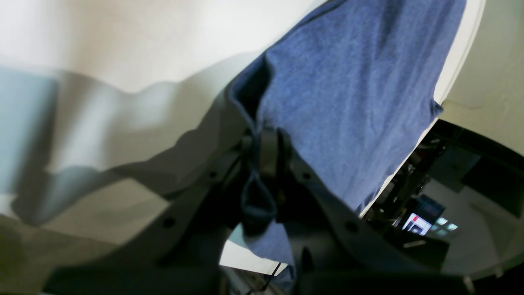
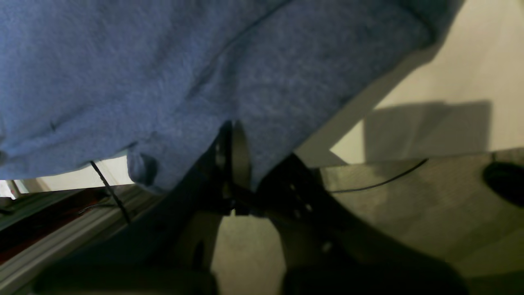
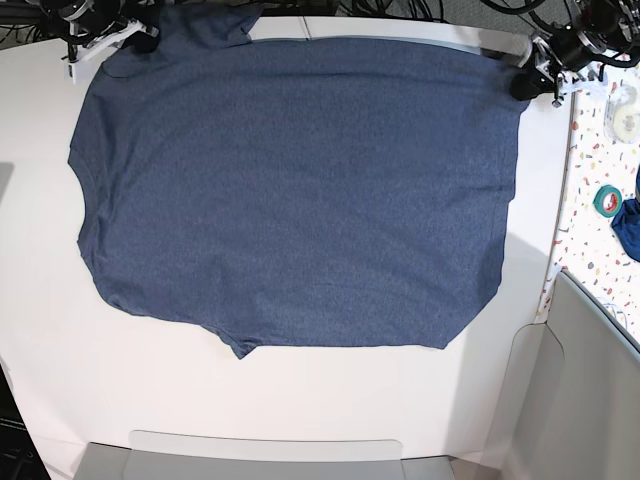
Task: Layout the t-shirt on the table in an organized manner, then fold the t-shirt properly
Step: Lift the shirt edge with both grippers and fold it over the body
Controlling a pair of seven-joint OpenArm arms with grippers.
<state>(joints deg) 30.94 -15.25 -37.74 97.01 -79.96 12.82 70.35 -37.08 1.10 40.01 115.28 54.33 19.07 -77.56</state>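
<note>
Left wrist: the left gripper pinches the t-shirt hem.
Right wrist: the right gripper clamps its edge.
Base: it lies spread across the table, grippers at eleven and one o'clock.

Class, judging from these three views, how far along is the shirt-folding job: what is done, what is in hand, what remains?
Done: the t-shirt lies spread nearly flat on the table. In hand: the left hand and right hand each pinch an edge of it at the far corners. Left: one sleeve looks bunched, and no fold shows yet.
</note>
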